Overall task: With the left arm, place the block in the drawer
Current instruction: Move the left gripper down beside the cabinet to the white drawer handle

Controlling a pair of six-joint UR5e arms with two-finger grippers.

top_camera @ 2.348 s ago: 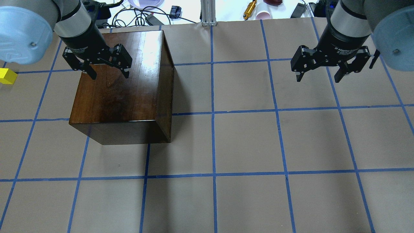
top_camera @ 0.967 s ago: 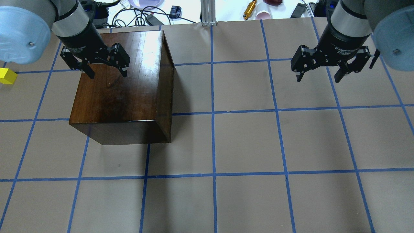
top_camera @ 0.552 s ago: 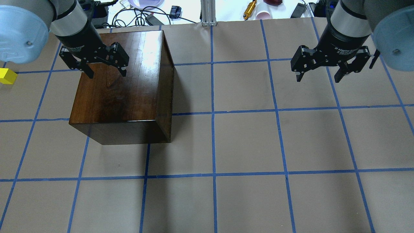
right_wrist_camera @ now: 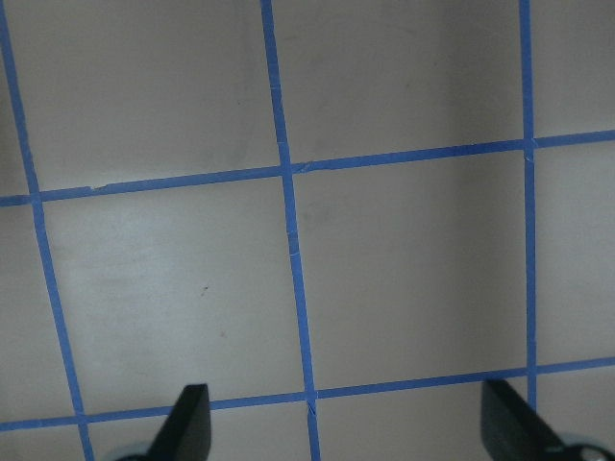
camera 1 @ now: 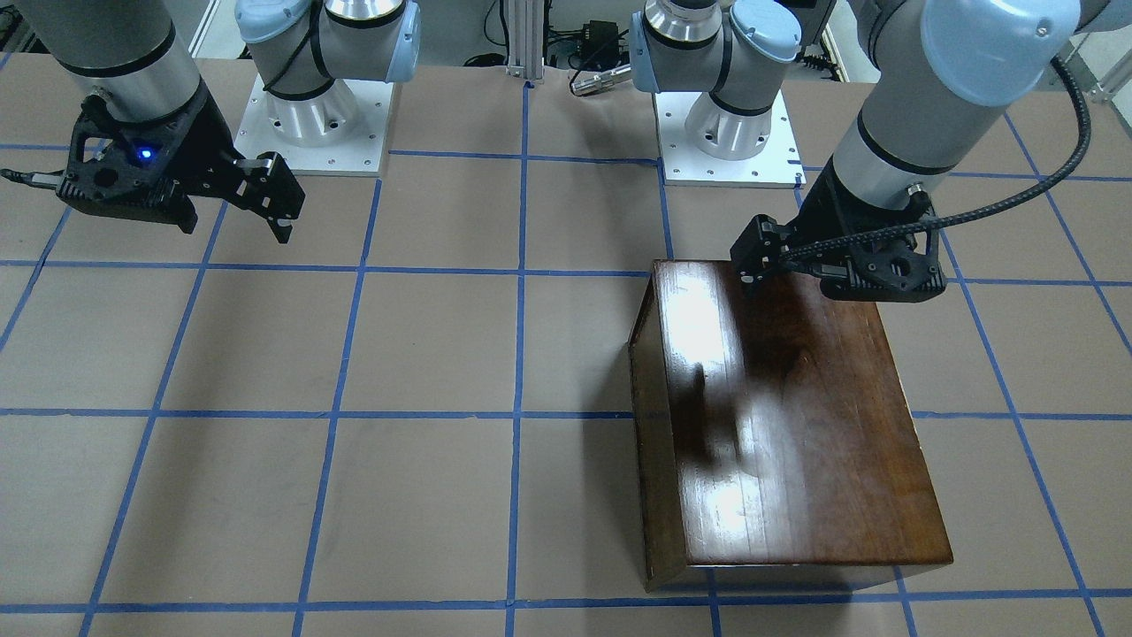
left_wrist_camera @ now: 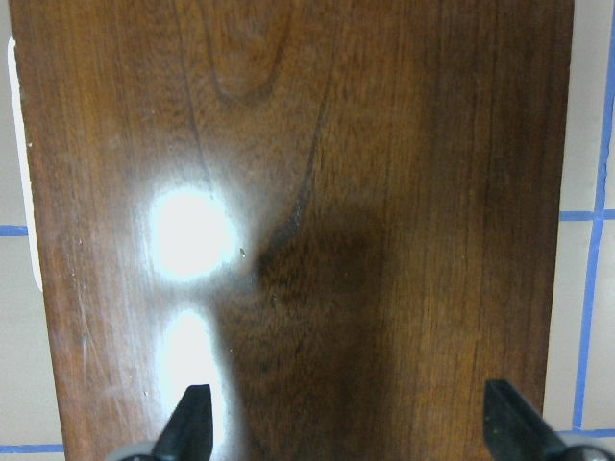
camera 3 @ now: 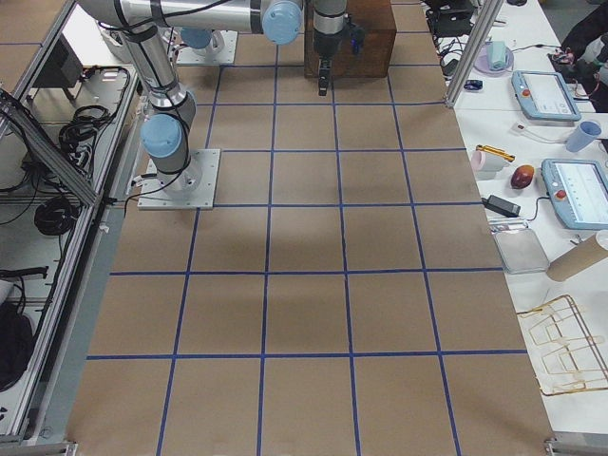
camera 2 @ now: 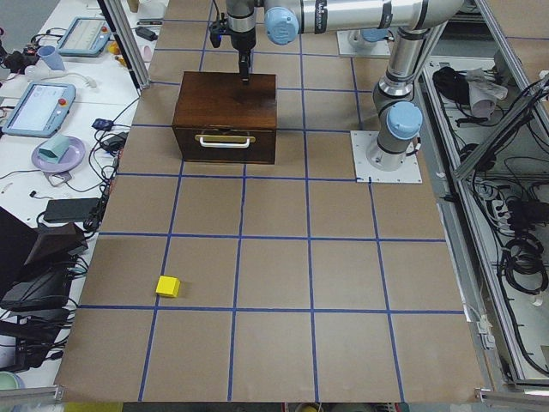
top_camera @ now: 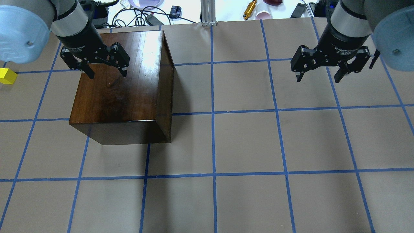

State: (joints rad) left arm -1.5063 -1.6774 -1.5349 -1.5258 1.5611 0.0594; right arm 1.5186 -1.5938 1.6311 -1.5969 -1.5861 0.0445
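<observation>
Hovering L end effector (top_camera: 108, 75) above wooden box (top_camera: 119, 94) top, fingers spread, nothing held. Leaving block (camera 2: 167, 286) on bench (top_camera: 245, 142), well apart from box, on drawer-front side. Showing drawer (camera 2: 225, 148) pushed in. Holding R end effector (top_camera: 317, 80) spread over bare bench, empty.
</observation>
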